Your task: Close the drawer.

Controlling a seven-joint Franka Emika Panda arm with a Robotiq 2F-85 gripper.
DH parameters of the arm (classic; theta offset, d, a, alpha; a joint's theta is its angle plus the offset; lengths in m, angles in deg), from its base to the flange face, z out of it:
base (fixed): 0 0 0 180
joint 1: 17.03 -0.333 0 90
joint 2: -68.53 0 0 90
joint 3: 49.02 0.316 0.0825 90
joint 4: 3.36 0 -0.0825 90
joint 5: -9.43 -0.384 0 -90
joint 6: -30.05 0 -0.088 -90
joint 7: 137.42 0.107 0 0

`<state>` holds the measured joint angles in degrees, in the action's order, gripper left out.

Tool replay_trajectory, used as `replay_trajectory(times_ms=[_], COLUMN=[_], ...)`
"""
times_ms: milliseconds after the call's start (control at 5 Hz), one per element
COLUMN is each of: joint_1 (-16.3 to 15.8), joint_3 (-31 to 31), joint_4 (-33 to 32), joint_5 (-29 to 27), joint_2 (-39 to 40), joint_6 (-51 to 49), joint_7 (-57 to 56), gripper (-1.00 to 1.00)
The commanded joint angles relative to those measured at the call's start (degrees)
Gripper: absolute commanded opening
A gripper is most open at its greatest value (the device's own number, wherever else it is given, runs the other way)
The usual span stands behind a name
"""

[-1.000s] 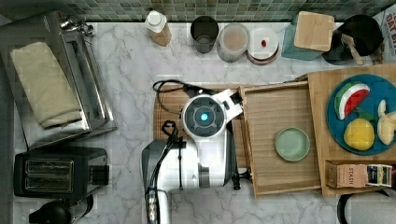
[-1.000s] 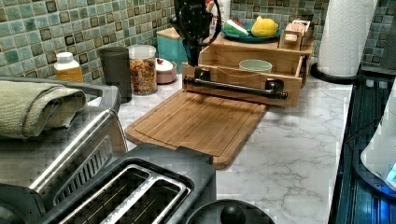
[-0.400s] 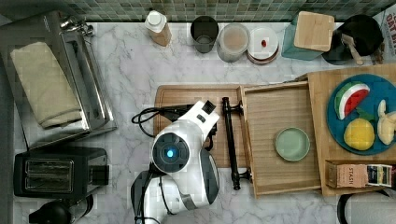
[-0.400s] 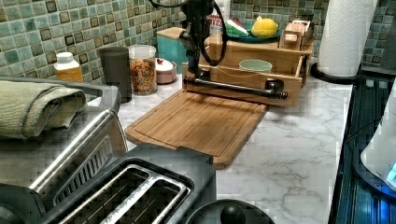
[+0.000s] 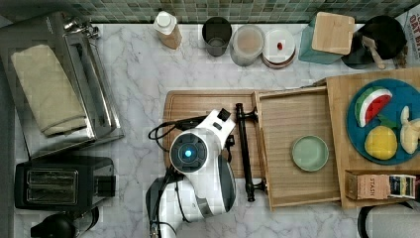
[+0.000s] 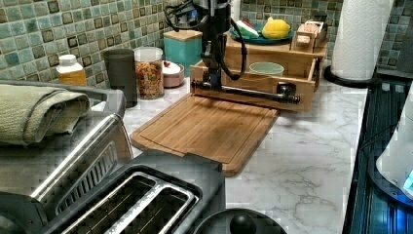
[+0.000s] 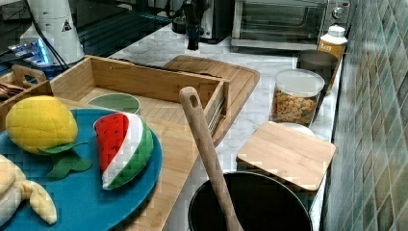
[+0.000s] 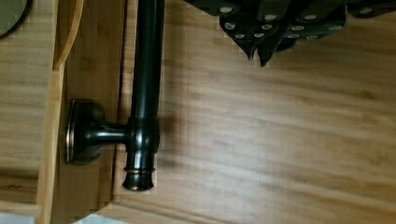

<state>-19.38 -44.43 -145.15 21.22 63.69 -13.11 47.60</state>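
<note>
Wide shallow light-bamboo drawer [image 5: 297, 109] stands pulled out over darker bamboo cutting board [image 6: 204, 129], small green dish [image 5: 309, 153] inside. Black gripper [image 8: 260, 44] above board, just beside drawer's dark metal bar handle [image 8: 145, 65], not touching; fingers pressed together, holding nothing.

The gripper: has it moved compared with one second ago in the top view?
Yes. The gripper shifted a little toward the top view's bottom, over the cutting board.

"STASH" is printed on the tea box [image 5: 381, 185]; "OAT" on a carton [image 5: 412, 25]
</note>
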Motion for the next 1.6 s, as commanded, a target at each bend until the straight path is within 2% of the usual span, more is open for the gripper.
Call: replay_trajectory(times_ms=[200, 400, 600, 800, 1000, 1400, 1600], joint_1=[-5.2, -0.5, -1.4, -0.6, 0.3, 4.1, 5.5], joint_3=[-10.3, -5.7, -7.9, -8.3, -9.0, -12.1, -14.8], joint_4=[-6.4, -5.8, -6.9, -6.2, -2.4, -1.3, 1.9], joint_5=[-2.7, -3.2, -4.5, -5.1, -6.8, -6.0, -6.6], joint_2=[0.3, 1.7, 2.3, 3.6, 6.3, 5.2, 5.1], joint_6=[10.1, 9.3, 11.9, 12.5, 8.4, 9.1, 5.8], joint_7=[-8.2, -7.6, -9.8, -11.6, -14.8, -23.3, -27.9], gripper=[-1.0, -1.0, -1.0, -1.0, -1.0, -1.0, -1.0])
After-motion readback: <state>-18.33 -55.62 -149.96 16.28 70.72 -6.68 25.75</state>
